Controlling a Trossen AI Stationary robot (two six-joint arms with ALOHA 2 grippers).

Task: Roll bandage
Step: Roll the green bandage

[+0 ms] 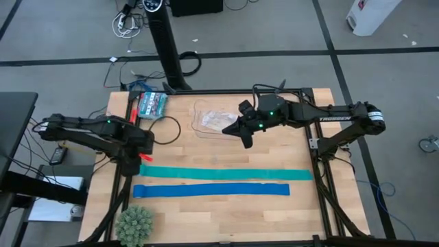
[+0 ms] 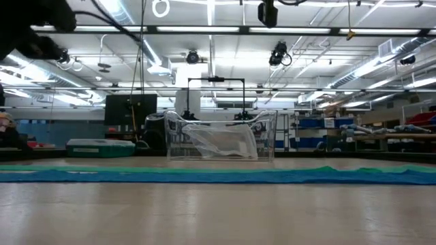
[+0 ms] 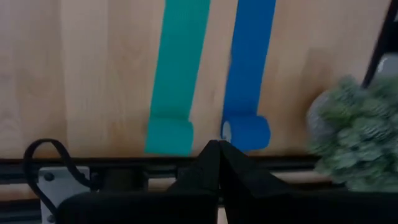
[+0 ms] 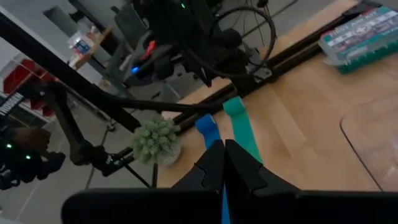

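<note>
At the left edge of the bench [image 1: 226, 219] the left gripper [image 1: 143, 155] hangs with its fingers pressed together, nothing between them, well above the near end of the bandage [image 1: 226, 173]. Its wrist view looks straight down past those closed tips: the teal strip has a small roll started at this end, and right beside it the blue strip [image 1: 211, 190] has a small roll started at the same end. The two strips lie side by side, close but apart, stretched flat across the wood toward the right side.

Out from there, a green spiky plant [image 1: 134, 224] sits at the front left corner, near the rolled end of the blue strip. Toward the back left there's a first aid box [image 1: 151, 104] with a teal edge.

Over to the right gripper [image 1: 246, 139]: it too is closed and empty, poised over the middle of the bench, behind the bandage and well clear of it. Just beside it, toward the back, sits a clear plastic container [image 1: 216, 121] with crumpled clear wrapping inside. From table height that container stands behind the two strips, which show as a thin teal and blue band.
</note>
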